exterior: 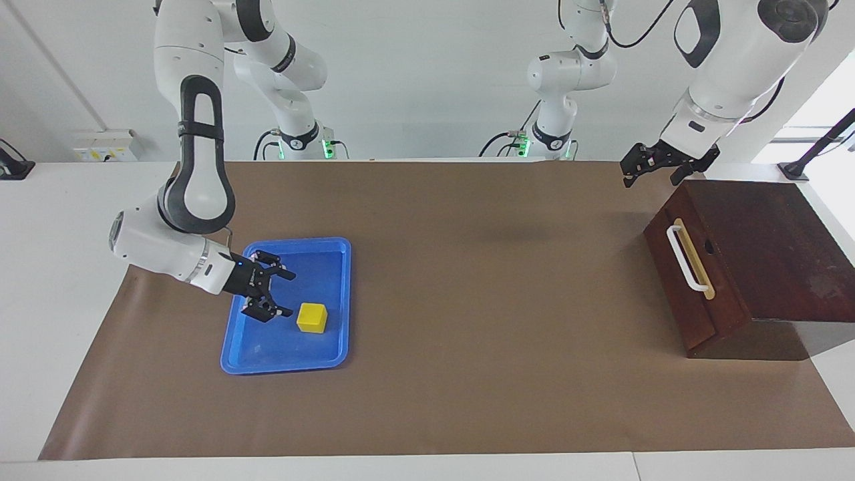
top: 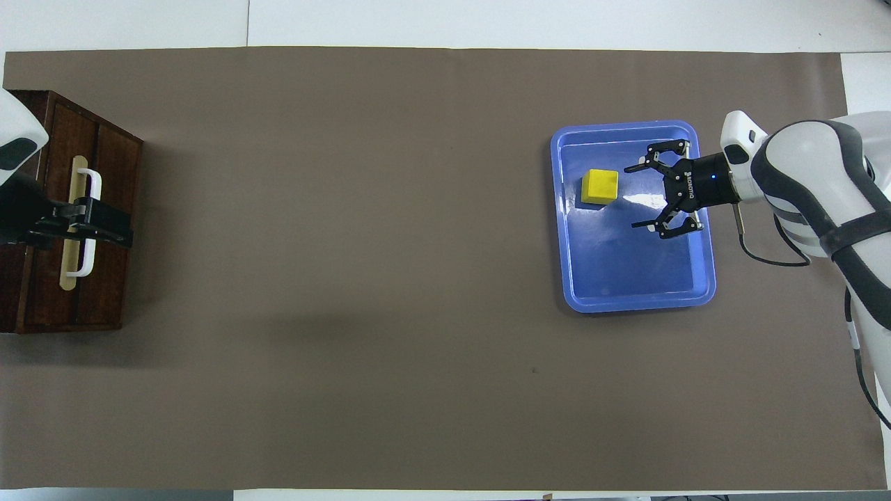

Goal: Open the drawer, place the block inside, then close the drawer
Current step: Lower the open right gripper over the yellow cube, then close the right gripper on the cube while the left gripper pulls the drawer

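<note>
The yellow block [exterior: 312, 317] [top: 600, 186] lies in the blue tray [exterior: 334, 347] [top: 626, 296] toward the right arm's end of the table. My right gripper [exterior: 288, 292] [top: 633, 197] is open and low over the tray, just beside the block and not touching it. The drawer [exterior: 688, 294] [top: 111, 174] is closed in its dark wooden box at the left arm's end, its white handle [exterior: 685, 257] [top: 94, 184] showing. My left gripper [exterior: 651, 179] [top: 118, 229] is open and raised in the air by the box's corner, empty.
A brown mat [exterior: 467, 300] [top: 348, 278] covers the table between the tray and the drawer box. White table margins [exterior: 53, 267] lie around the mat.
</note>
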Available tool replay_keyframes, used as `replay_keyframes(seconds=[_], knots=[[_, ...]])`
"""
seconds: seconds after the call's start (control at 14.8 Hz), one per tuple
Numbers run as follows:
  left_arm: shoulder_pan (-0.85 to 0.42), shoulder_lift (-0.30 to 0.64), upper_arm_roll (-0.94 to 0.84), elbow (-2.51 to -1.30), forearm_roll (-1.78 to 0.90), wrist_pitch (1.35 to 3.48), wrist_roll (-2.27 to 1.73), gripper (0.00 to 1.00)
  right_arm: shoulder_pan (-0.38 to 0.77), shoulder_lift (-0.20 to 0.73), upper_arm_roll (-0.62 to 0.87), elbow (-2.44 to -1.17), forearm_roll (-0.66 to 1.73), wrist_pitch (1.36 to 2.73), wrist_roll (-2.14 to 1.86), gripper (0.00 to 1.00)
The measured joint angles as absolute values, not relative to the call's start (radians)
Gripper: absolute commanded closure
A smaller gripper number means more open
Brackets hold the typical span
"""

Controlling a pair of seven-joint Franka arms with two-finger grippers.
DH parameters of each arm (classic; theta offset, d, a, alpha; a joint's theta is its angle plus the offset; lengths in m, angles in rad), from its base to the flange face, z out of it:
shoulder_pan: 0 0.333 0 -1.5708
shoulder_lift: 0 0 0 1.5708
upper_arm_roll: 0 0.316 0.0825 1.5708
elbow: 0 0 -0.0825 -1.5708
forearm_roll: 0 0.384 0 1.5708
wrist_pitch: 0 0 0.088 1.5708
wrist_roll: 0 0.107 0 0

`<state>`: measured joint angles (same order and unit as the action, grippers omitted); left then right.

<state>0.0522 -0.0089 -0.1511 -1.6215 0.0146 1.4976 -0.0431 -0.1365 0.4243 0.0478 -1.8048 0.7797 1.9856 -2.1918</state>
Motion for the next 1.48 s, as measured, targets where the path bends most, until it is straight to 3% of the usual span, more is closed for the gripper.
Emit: replay_keyframes(seconds=[0.88, 1.21, 1.48], knots=[[0.052, -0.01, -0.155, -1.634, 0.038, 1.533, -0.041, 0.0, -0.116, 0.442, 0.053, -1.786, 0.801, 2.027, -2.137, 0.0], [0.051, -0.045, -0.157, -1.849, 0.201, 1.813, -0.039, 0.0, -0.115, 0.481, 0.052, -1.78, 0.806, 2.027, -2.129, 0.0], [0.046, -0.048, -0.159, -1.936, 0.305, 1.903, -0.039, 0.0, -0.115, 0.489, 0.052, -1.787, 0.819, 2.027, -2.13, 0.0]])
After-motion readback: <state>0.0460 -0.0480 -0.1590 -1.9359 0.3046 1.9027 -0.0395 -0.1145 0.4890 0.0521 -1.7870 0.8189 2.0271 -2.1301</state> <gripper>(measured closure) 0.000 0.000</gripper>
